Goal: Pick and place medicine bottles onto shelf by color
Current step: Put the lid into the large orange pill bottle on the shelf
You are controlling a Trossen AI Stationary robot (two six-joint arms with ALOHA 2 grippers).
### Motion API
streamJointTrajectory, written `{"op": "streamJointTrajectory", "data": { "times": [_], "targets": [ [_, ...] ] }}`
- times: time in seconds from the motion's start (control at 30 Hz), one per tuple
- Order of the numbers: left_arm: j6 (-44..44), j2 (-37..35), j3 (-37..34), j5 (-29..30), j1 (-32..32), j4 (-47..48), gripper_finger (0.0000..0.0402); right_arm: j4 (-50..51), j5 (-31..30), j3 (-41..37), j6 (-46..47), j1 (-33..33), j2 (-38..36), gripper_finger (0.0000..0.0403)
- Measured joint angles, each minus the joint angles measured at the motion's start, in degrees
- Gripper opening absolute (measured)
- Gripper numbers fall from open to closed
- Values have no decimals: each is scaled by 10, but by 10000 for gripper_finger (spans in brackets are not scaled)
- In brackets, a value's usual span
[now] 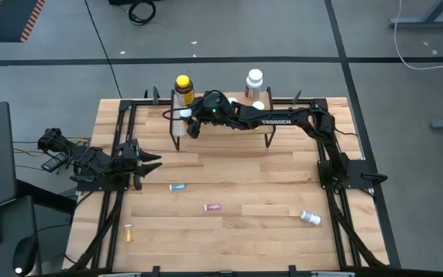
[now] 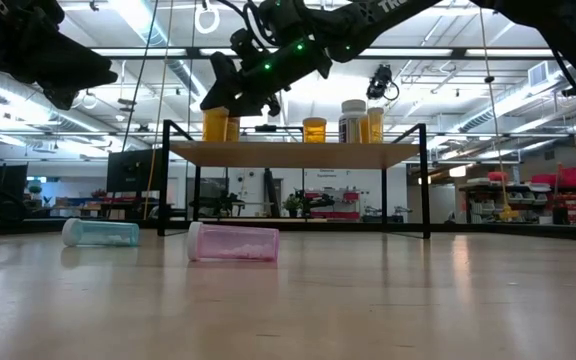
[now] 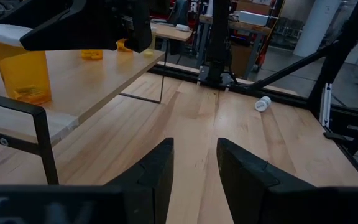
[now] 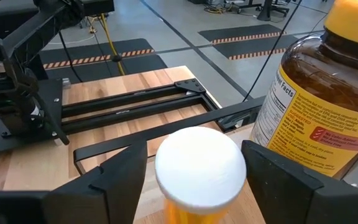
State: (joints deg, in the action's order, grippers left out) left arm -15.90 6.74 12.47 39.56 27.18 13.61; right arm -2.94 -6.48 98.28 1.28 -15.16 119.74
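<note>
The shelf (image 1: 221, 123) stands at the table's far side. On its plank are a big yellow bottle (image 4: 319, 106), a big white bottle (image 1: 254, 79) and orange white-capped vials (image 2: 314, 129). My right gripper (image 4: 194, 180) reaches over the shelf's left end, open. Its fingers flank the white cap (image 4: 199, 163) of an orange vial (image 3: 20, 65) that stands upright on the plank beside the yellow bottle. My left gripper (image 3: 194, 168) waits open and bare at the table's left edge. Teal (image 2: 100, 232), pink (image 2: 233, 243) and yellow (image 1: 128, 231) vials lie on their sides on the table. My right gripper comes nearly level from the table's right side, one finger on either side of the vial's cap. Wood shows between the cap and one finger (image 4: 120, 177). The other finger (image 4: 278, 180) stands right at the cap's edge; I cannot tell whether it touches.
A white-capped vial (image 1: 310, 218) lies on its side at the near right of the table. Black frame rails (image 1: 121, 131) run along the left, right and far edges. The middle of the tabletop in front of the shelf is bare wood.
</note>
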Motion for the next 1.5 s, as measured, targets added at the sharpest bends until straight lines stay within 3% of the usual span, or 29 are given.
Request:
{"op": "streamJointTrajectory", "data": {
  "times": [0.87,1.5],
  "targets": [
    [-4,0,0,-4,0,0,130,6,-2,-1,-4,4,-21,272],
    [-4,0,0,-4,0,0,130,9,-94,-1,-30,3,-22,271]
  ]
}}
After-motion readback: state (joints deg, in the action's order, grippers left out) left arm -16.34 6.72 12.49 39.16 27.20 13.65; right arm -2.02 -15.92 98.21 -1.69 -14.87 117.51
